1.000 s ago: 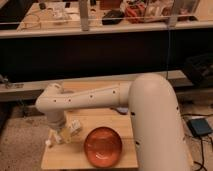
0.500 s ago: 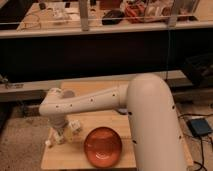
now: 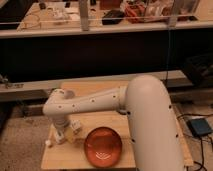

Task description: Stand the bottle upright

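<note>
Gripper (image 3: 64, 136) hangs low over the front-left of the table (image 3: 95, 88), at 9 o'clock from the plate (image 3: 102, 146), with its jaws spread and nothing pinched. The bottle (image 3: 51, 142) lies on its side just beside the claw, at about 8 o'clock from it, near the table's left edge. Its white cap shows at the outer end. The long axis appears to run 8 to 2 o'clock, though the body is partly hidden.
</note>
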You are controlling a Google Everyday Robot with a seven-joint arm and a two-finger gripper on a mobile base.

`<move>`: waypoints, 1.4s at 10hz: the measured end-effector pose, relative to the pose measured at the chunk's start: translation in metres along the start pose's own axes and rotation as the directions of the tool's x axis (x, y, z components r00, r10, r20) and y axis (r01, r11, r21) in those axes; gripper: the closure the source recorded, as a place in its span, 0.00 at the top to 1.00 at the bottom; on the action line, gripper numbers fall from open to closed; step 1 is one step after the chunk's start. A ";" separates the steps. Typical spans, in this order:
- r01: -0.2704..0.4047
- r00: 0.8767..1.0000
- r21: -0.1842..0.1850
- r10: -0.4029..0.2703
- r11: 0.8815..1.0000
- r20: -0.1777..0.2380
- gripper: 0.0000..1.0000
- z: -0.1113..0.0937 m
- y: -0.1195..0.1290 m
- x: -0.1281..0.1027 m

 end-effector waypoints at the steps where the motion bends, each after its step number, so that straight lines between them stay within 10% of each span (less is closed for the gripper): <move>1: -0.003 1.000 0.005 0.003 1.000 -0.001 0.80 0.001 -0.003 -0.001; 6: 0.002 0.998 -0.023 -0.004 1.000 -0.063 0.80 0.003 -0.028 -0.021; 14: -0.076 0.996 -0.033 0.074 0.997 -0.054 0.80 0.011 -0.013 -0.024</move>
